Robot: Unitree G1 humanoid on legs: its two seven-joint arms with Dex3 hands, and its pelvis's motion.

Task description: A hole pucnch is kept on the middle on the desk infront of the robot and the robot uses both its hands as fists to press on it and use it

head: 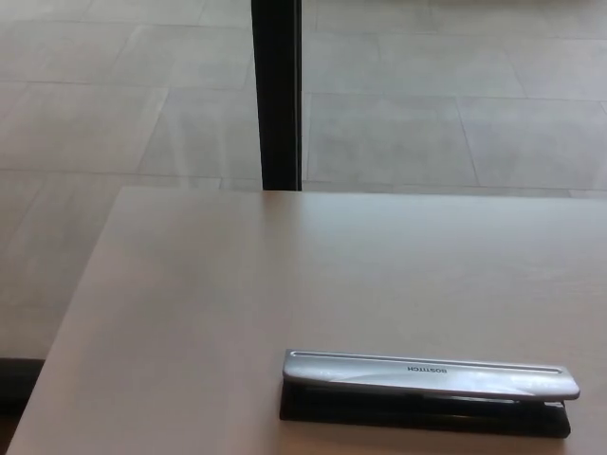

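A long hole punch lies flat on the desk, close to the near edge and somewhat toward the right side, its length running along that edge. Its silver top bar carries a printed brand name, upside down from here, and sits over a black base. Neither of the robot's hands shows, so I cannot tell how their fingers stand. Beyond the desk's far edge a dark upright post rises from the pale tiled floor.

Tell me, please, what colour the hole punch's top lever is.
Silver, over a black base, seen in the head view: hole punch.
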